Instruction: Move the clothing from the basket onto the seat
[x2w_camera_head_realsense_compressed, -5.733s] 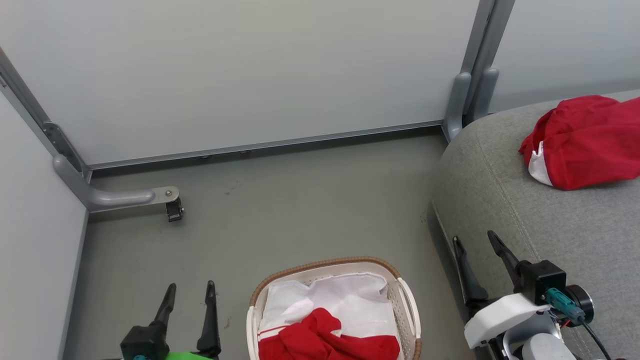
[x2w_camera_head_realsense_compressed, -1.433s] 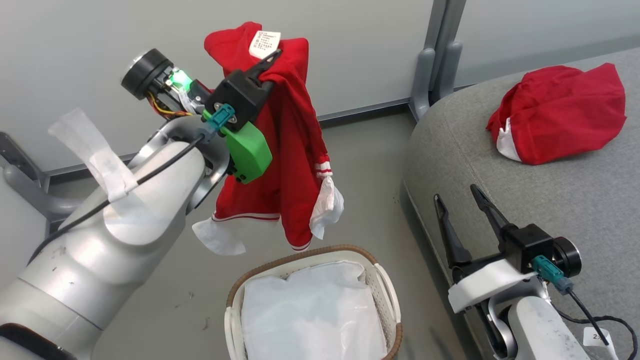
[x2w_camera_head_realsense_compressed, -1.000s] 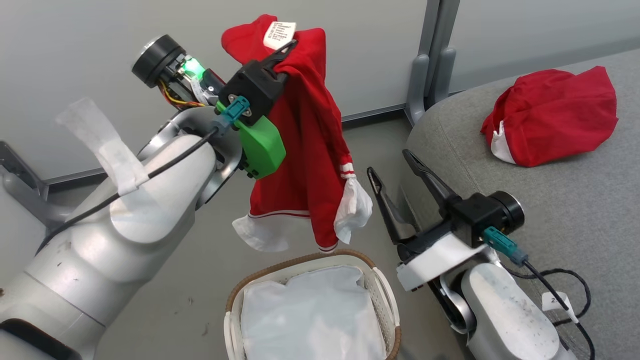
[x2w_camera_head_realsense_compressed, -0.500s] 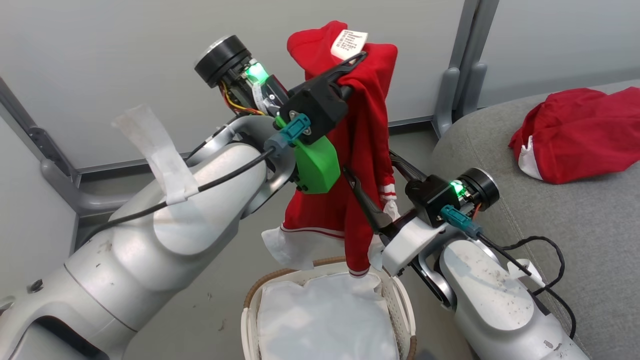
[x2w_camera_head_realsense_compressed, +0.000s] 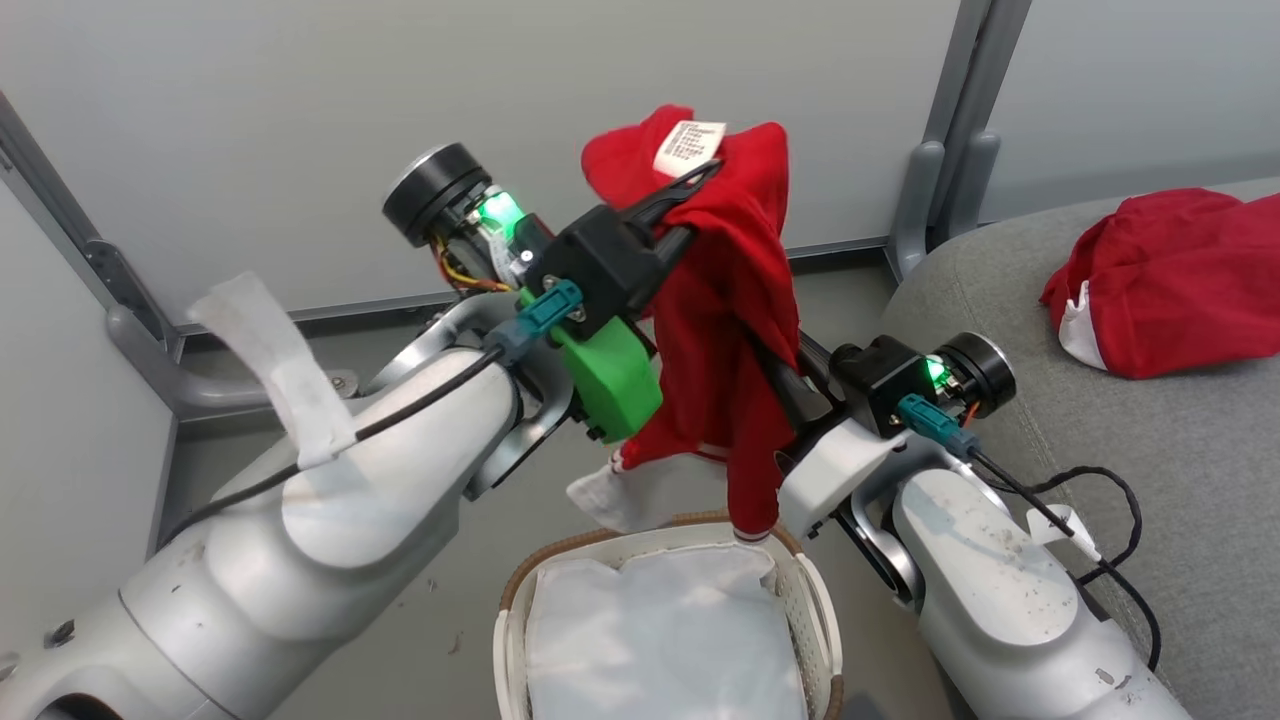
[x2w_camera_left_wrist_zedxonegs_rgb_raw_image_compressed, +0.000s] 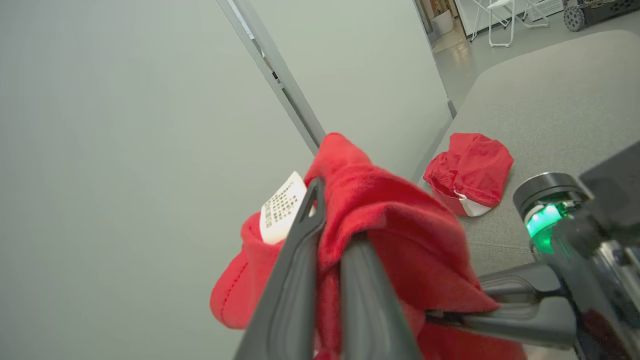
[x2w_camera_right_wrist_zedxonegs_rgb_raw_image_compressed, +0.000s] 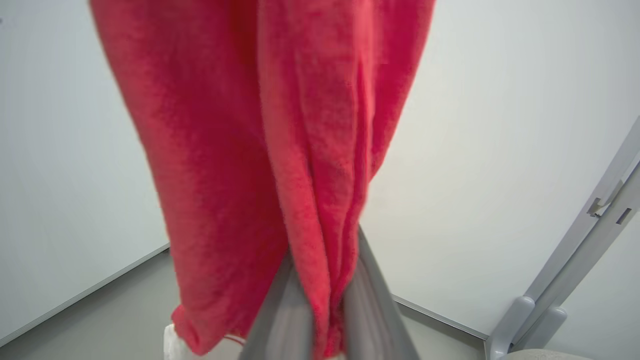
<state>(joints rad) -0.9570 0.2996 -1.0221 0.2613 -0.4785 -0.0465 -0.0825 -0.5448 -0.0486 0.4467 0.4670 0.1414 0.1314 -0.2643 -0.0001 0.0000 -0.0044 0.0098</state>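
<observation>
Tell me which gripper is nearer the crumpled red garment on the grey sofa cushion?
Right. The right gripper pinches the hanging red garment beside the cushion; the left gripper holds it higher, farther from the crumpled red garment.

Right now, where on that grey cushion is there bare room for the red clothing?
The grey woven sofa cushion is bare between its rounded near edge and the crumpled red garment on it. Crowded: above the white perforated basket, where the left claw and right claw grip the hanging red garment.
</observation>
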